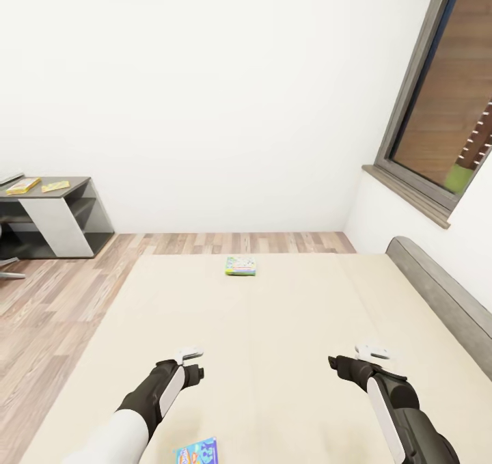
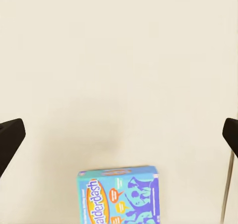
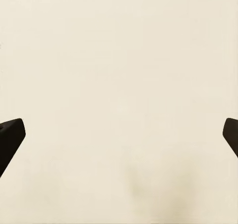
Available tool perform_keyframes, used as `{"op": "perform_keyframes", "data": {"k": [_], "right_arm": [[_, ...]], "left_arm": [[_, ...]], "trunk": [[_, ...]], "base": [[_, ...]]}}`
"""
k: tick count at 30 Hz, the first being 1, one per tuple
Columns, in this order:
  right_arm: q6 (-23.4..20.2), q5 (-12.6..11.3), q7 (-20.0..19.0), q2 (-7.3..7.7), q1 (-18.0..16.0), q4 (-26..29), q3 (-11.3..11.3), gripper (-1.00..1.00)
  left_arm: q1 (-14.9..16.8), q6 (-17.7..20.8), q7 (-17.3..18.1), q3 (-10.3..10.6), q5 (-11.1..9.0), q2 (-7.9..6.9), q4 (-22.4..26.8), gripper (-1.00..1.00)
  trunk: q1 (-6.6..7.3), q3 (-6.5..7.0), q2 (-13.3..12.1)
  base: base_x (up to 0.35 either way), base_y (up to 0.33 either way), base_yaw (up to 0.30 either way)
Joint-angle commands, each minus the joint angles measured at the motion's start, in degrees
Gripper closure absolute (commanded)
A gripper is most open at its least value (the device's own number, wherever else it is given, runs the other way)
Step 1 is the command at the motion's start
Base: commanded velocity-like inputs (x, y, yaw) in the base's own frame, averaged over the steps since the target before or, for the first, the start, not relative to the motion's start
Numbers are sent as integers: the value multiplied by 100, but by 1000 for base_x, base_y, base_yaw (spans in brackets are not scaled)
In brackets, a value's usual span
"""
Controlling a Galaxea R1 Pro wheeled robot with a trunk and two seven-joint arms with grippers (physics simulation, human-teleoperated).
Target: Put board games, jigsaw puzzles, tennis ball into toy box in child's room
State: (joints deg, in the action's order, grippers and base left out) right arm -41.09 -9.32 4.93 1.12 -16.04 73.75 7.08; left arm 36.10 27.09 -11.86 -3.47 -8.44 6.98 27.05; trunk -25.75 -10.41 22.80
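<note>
The bed (image 1: 273, 355) with its cream cover spreads out below me. A pale green board game (image 1: 240, 266) lies flat near its far edge. A blue cartoon board game (image 1: 197, 452) lies at the near edge, close under my left arm, and it is the same blue board game (image 2: 119, 196) seen in the left wrist view. My left gripper (image 1: 193, 361) (image 2: 119, 135) hovers open above the cover, just beyond the blue box. My right gripper (image 1: 355, 358) (image 3: 119, 135) hovers open over bare cover, holding nothing. The toy box and tennis ball are out of view.
The low dark grey-topped table (image 1: 51, 214) stands at the far left with two flat yellow items (image 1: 37, 186) on it. Wood-plank floor (image 1: 61, 293) runs left of the bed. A grey headboard (image 1: 444, 293) and a window (image 1: 444, 102) are on the right.
</note>
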Motion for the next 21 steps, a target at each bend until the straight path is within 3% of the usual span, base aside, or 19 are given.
{"op": "perform_keyframes", "data": {"k": [1,21], "right_arm": [[-23,-61,52,2,-4,7,-5,-100],[-24,-61,52,2,-4,7,-5,-100]], "left_arm": [[3,24,-36,-21,-61,5,11,-100],[3,24,-36,-22,-61,5,11,-100]], "trunk": [[-3,-12,12],[-3,-12,12]], "base": [[0,44,0],[0,17,0]]}}
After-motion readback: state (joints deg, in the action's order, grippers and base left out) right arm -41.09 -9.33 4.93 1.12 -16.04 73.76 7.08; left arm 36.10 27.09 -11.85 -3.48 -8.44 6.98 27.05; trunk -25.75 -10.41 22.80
